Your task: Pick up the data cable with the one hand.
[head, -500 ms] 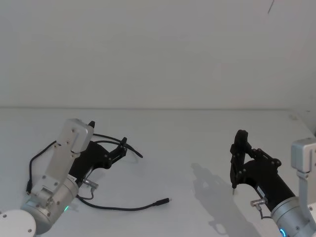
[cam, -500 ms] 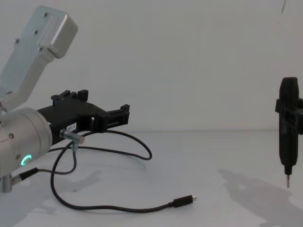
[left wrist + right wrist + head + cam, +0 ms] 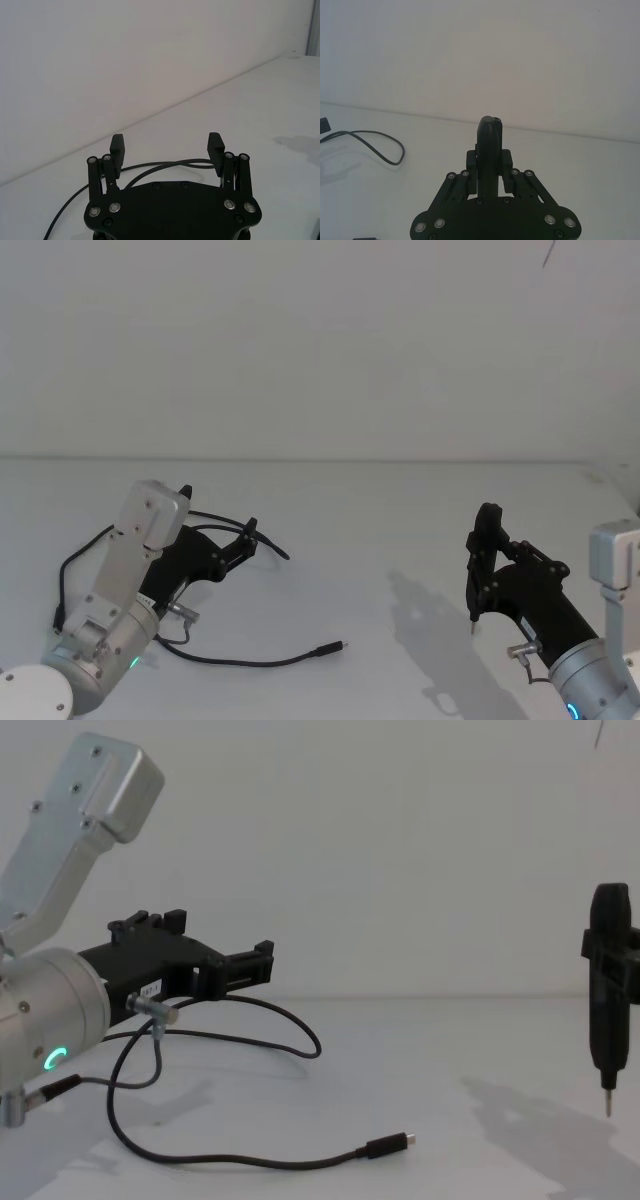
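My left claw (image 3: 166, 142) hovers low over the white worktop (image 3: 400, 530) on the robot's left side, its two fingers (image 3: 117, 144) spread wide and gripping nothing. The data cable (image 3: 260, 662) lies loose on the worktop. One loop of it curves under and between the spread fingers, and I cannot tell whether it touches them. From there the cord sweeps round toward the robot and trails to the right. It ends in a small flat plug (image 3: 385, 1146) with a silver tip, which rests on the surface nearer the middle, well apart from the claw.

On the far right, my right claw (image 3: 489, 162) is clamped tight around a slim black pen-shaped tool (image 3: 606, 1000). The tool is held upright with its metal tip pointing down, just above the worktop and well clear of the cable. A plain pale wall (image 3: 320, 340) stands behind the scene.
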`<state>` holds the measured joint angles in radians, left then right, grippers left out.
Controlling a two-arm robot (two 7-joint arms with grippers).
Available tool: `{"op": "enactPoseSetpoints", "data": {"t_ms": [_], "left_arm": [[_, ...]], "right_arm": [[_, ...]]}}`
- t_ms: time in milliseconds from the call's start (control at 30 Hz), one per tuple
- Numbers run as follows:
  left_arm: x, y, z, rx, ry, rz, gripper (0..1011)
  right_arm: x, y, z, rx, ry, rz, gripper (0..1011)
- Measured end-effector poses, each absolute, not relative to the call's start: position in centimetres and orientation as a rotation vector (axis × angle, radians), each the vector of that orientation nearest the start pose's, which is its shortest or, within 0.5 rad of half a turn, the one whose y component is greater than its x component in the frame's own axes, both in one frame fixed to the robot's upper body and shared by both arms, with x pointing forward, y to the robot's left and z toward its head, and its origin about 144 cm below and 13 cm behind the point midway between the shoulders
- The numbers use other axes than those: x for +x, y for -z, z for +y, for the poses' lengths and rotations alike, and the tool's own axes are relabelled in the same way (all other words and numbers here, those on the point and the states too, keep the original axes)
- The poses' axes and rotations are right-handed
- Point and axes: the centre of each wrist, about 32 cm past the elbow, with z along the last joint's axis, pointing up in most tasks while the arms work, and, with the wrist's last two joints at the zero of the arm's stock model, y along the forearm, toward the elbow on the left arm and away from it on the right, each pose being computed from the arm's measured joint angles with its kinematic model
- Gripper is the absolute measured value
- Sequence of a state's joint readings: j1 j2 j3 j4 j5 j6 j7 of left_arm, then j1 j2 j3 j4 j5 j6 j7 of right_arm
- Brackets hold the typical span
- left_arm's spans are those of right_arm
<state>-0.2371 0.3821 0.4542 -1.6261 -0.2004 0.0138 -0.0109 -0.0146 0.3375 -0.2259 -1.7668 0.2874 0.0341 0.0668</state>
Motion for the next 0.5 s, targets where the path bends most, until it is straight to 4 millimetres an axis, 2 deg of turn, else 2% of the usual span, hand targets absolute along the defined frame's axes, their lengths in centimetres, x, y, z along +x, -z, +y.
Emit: {"op": "enactPoseSetpoints", "data": {"t_ms": [500], "left_arm": [[49.53,-120.53,20.2,0.049,-1.054,-0.243,1001]], "right_arm": [[44.33,-118.87,-23.71,0.026,1.229,-0.075,279]]}}
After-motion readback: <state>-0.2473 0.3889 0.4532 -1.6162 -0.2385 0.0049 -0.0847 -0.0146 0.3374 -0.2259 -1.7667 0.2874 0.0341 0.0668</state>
